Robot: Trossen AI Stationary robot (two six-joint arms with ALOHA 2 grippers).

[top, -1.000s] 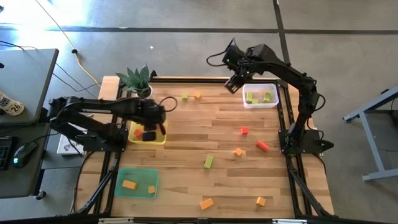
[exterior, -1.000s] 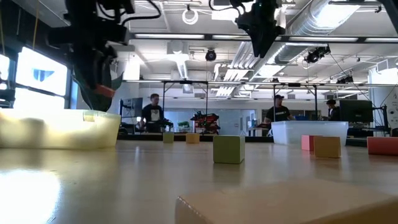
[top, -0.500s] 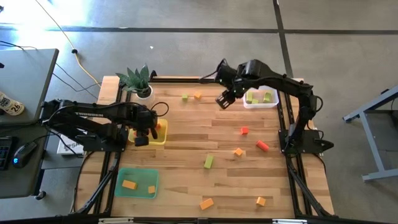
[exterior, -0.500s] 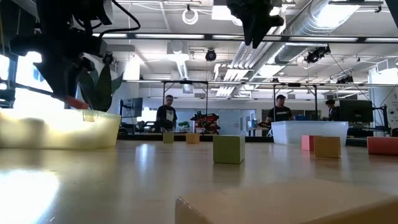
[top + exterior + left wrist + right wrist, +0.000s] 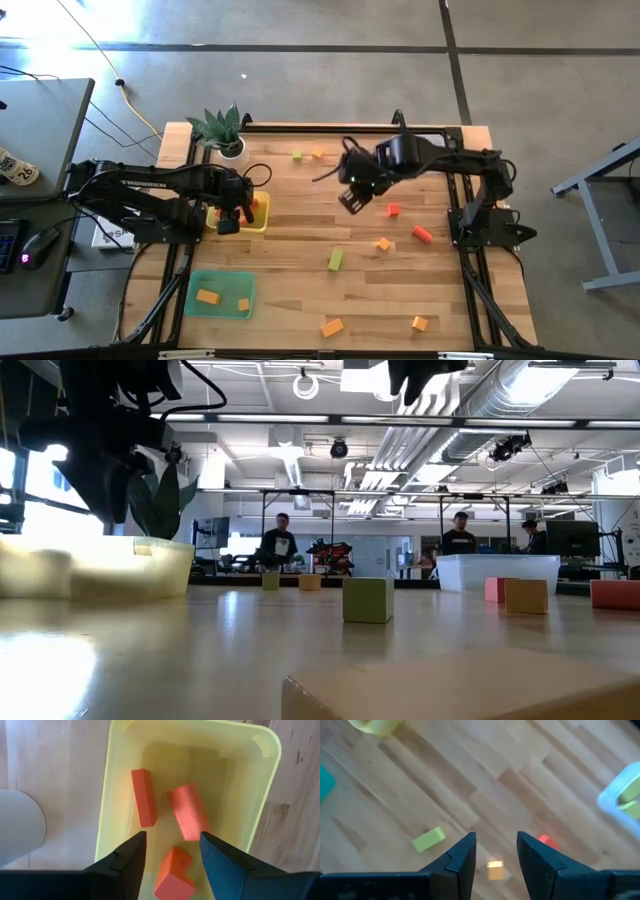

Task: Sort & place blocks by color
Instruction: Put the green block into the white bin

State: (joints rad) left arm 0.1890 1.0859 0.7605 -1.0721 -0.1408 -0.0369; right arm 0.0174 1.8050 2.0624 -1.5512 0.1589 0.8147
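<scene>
Red blocks lie in the yellow tray directly beneath the left end effector, whose fingers stand apart and empty: a drop looks just finished. Ahead of the right end effector, fingers apart and empty above the counter, lie loose blocks; it must descend over one next.

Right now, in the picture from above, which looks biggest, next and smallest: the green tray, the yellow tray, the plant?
1. Green tray.
2. Plant.
3. Yellow tray, unsure: the left arm hides part of it.
</scene>
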